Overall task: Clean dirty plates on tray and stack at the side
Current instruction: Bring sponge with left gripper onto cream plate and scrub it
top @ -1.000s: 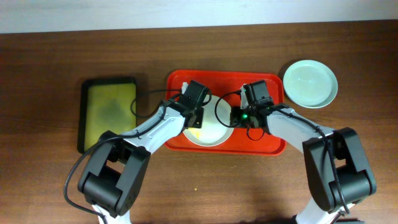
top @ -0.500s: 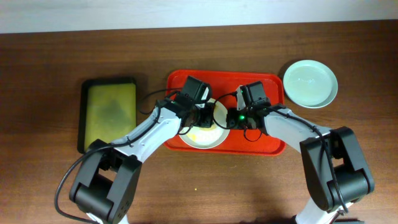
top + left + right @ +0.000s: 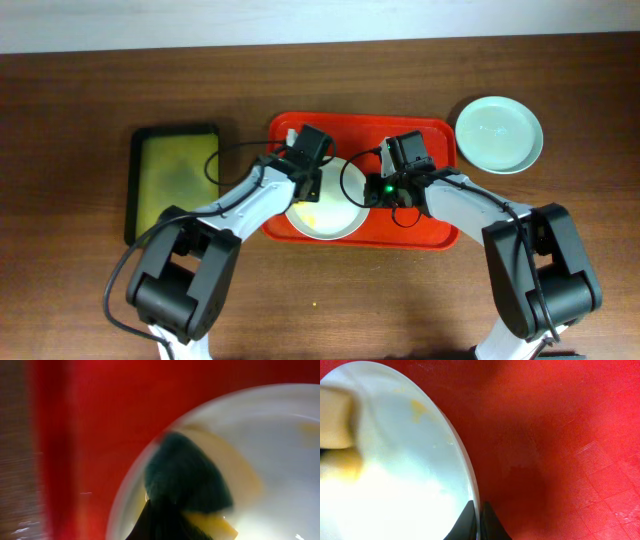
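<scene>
Your left gripper (image 3: pixel 306 186) is clamped on a sponge (image 3: pixel 187 480), as far as the badly blurred left wrist view allows. The sponge rests on the white plate (image 3: pixel 325 208) near its upper-left rim. Your right gripper (image 3: pixel 476 521) pinches the same plate's right rim, one finger on each side of the edge.

Count: two arms, two grippers, two plates in view, two trays, one sponge.
- The white plate lies inside the red tray (image 3: pixel 360 130), left of the tray's centre, in the middle of the overhead frame.
- The mint plate (image 3: pixel 499 134) sits on the table (image 3: pixel 80 290) at the upper right of the frame, just beside the red tray's upper-right corner and not touching it.
- The black-rimmed tray (image 3: pixel 132 190) lies at the left of the frame, near the red tray but apart from it.

Surface and room: a brown wood-grain table fills the overhead frame, and a pale strip of wall (image 3: pixel 100 20) runs along the top edge.

Materials:
- The red tray is glossy plastic, rectangular, with rounded corners and a raised rim. Its floor shows a faint grid texture in the right wrist view.
- The white plate is round, shallow and glossy, with yellowish smears near the sponge and one small patch toward its upper rim.
- The sponge has a dark green face over a yellow body.
- The mint plate is round, shallow and smooth.
- The black-rimmed tray is rectangular, and its inside is a dull, mottled yellow-green.
</scene>
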`<action>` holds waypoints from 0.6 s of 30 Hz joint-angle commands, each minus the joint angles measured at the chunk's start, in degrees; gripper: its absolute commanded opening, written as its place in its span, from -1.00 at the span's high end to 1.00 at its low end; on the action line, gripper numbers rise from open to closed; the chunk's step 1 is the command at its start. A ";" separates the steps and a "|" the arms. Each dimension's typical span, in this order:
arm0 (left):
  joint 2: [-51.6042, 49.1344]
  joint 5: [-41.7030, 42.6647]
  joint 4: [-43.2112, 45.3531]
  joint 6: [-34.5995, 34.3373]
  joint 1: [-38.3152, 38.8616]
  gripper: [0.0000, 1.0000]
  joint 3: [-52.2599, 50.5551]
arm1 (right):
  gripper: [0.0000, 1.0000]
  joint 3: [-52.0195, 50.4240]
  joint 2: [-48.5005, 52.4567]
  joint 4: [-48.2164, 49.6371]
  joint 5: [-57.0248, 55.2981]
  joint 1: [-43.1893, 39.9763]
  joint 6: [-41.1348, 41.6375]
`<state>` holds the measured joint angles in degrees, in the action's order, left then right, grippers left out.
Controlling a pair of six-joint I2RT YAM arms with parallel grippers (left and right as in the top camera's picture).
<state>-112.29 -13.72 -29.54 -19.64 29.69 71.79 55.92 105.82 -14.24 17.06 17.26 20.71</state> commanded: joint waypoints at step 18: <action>-1.03 14.82 4.79 -3.50 -0.37 1.00 -1.20 | 0.91 -1.40 1.44 -0.94 -2.67 -0.39 -0.76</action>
<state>-111.68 5.41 -24.45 -22.37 29.56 71.07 55.90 105.82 -14.28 17.21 17.28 20.58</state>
